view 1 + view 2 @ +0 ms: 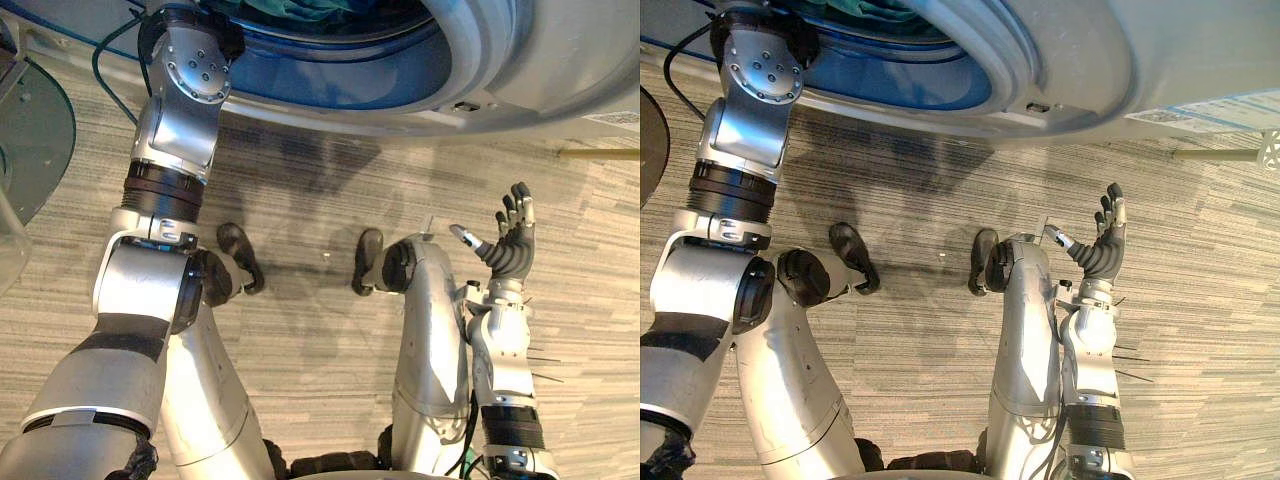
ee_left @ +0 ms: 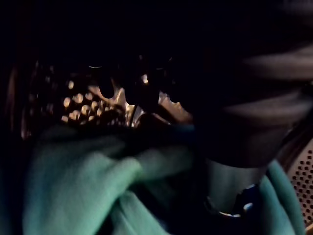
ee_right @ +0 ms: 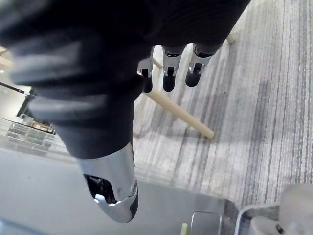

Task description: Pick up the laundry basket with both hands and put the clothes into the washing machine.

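Clothes (image 2: 83, 181): teal cloth, crumpled, lying inside the drum; a fold of it also shows in the opening in the left eye view (image 1: 300, 8).
Washer (image 1: 520, 60): grey front panel with a round blue-lit opening, seen from above.
Drum (image 2: 78, 103): perforated metal, lit behind the cloth and otherwise dark.
Door (image 1: 30, 140): round pane of greenish glass, swung open on the robot's left side of the washer.
Left hand (image 2: 234, 147): the arm goes through the opening and the hand is inside the drum, close over the cloth. In its wrist view it is mostly dark shapes, so I cannot tell whether it is spread, closed or clamped on cloth.
Right hand (image 1: 508, 245): held over the floor on the robot's right, well apart from the washer. Its fingers (image 3: 168, 73) are straight and side by side, with the thumb standing apart from them. It holds nothing and touches nothing.
Floor (image 1: 320, 180): grey striped carpet.
Rod (image 3: 178, 112): pale, a wooden leg of a stand on the carpet near the washer's base, past the right hand.
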